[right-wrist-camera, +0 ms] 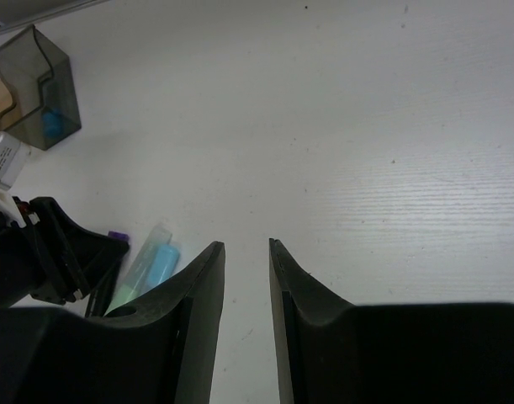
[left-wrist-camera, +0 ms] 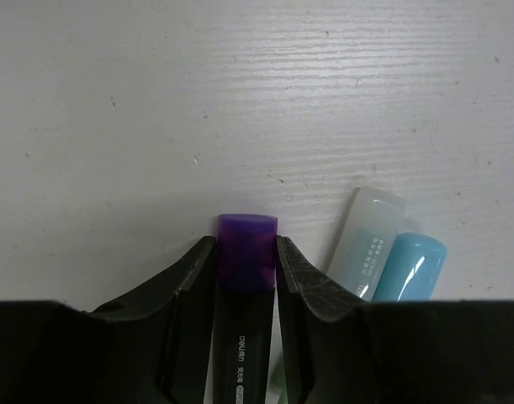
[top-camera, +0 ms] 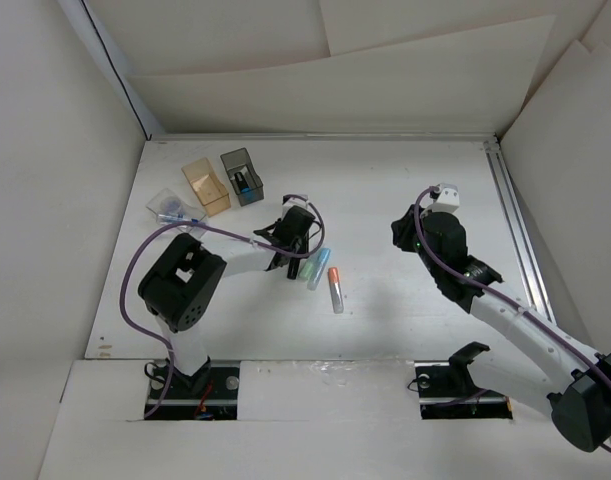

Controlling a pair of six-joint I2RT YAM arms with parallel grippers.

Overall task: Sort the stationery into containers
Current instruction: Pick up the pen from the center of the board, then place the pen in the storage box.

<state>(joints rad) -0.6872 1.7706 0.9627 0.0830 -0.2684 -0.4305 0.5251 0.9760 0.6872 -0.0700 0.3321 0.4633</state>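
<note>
Stationery sorting stood at the grasp step. The black highlighter with a purple cap sat pinched between the two dark fingers of the left gripper. Its purple end poked out just past the fingertips, and its black barrel ran back between them toward the wrist camera. Whether it rested on the white table or hung a little above it could not be told, though the overhead view showed the claw low over the surface. Just beside it, on the side away from the boxes, lay the green pen with a frosted cap and the light blue tube, side by side and touching or nearly so. A little nearer the arm bases, the clear tube with an orange cap lay apart from them. The right gripper hung over bare table well to the right, its jaws a narrow gap apart with nothing between them. By my judgement the next move called for a straight lift, so as not to drag the neighbours, then a carry toward the far left. There the shallow clear plastic box, the amber-orange box and the dark smoky grey box stood in a row. The grey one held something blue and the clear one something bluish.
</note>
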